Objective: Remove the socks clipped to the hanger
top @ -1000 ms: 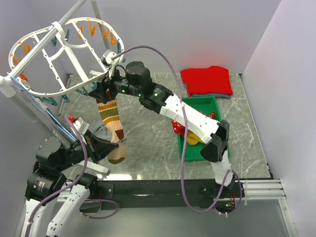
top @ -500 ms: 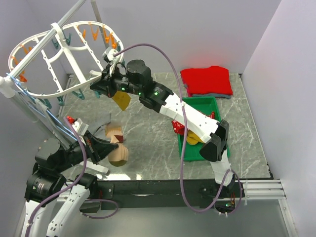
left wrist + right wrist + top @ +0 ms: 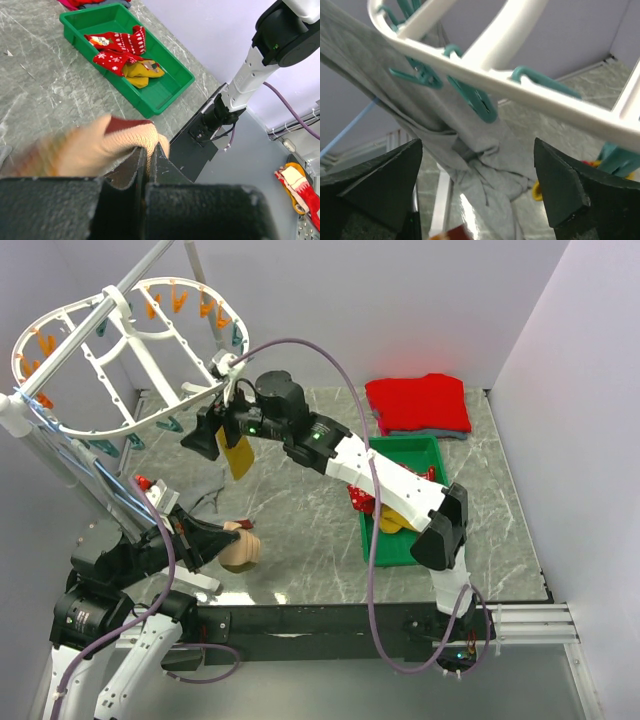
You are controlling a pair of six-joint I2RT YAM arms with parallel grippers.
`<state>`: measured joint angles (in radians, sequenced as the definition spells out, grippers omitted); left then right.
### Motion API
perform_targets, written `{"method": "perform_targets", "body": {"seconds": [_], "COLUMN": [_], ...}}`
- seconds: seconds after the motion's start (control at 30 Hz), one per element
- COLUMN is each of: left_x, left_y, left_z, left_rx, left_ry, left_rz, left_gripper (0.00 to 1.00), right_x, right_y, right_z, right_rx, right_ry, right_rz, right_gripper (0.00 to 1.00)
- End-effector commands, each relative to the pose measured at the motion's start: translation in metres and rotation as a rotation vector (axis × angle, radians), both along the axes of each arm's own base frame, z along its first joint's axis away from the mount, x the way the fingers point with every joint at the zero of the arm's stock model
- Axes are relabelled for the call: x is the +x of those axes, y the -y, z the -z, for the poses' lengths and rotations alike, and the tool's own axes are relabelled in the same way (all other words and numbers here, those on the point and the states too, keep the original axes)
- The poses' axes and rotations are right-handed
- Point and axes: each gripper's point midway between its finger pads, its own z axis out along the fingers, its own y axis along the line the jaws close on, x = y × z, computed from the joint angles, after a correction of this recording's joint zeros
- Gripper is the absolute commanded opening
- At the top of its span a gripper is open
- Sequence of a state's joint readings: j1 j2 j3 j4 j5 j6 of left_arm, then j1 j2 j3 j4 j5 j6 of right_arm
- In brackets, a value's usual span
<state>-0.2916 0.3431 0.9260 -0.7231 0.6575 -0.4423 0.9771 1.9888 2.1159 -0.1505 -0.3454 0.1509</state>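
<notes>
Left hand (image 3: 146, 172): pinching tan sock (image 3: 95, 147), table 7 o'clock.
Right hand (image 3: 477, 192): wide, at hanger (image 3: 485, 75) rim, 10 o'clock.
Tray (image 3: 165, 95): red socks (image 3: 117, 50), yellow sock (image 3: 142, 72), 3 o'clock.

The tilted white hanger (image 3: 152, 358) has a grey sock (image 3: 470, 150) clipped on, a tan sock (image 3: 238, 548) is off it, and red socks (image 3: 117, 50) and a yellow sock (image 3: 142, 72) lie in the tray (image 3: 165, 82).

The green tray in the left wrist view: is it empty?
No, the green tray holds red patterned socks and a mustard-yellow sock.
</notes>
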Motion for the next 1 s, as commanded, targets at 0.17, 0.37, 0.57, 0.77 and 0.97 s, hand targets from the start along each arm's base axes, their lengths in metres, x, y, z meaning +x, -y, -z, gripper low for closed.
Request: {"method": "perform_targets", "body": {"seconds": [0.17,0.37,0.57,0.77,0.97], "left_x": [0.001,0.002,0.002,0.002,0.003], "left_y": [0.0,-0.001,-0.001,0.0,0.0], "left_z": [-0.013,-0.014,-0.014,-0.014,-0.016], "left_rx": [-0.02,-0.018,-0.013,-0.013,-0.016], "left_ry": [0.043,0.047,0.044,0.043,0.043], "left_rz": [-0.008,-0.012,-0.01,-0.004,-0.005], "left_gripper": [0.01,0.01,0.01,0.01,0.01], "right_x": [-0.035,-0.057,-0.096,-0.151,-0.179], "right_y": [0.048,0.087,0.109,0.121,0.115], "right_z": [-0.038,-0.029,0.011,0.052,0.06], "right_rx": [0.025,0.009,-0.032,-0.049,-0.043], "right_ry": [-0.023,-0.037,-0.079,-0.086,-0.071], "right_rz": [0.006,0.027,-0.094,-0.351,-0.461], "right_gripper": [1.0,1.0,1.0,1.0,0.96]}}
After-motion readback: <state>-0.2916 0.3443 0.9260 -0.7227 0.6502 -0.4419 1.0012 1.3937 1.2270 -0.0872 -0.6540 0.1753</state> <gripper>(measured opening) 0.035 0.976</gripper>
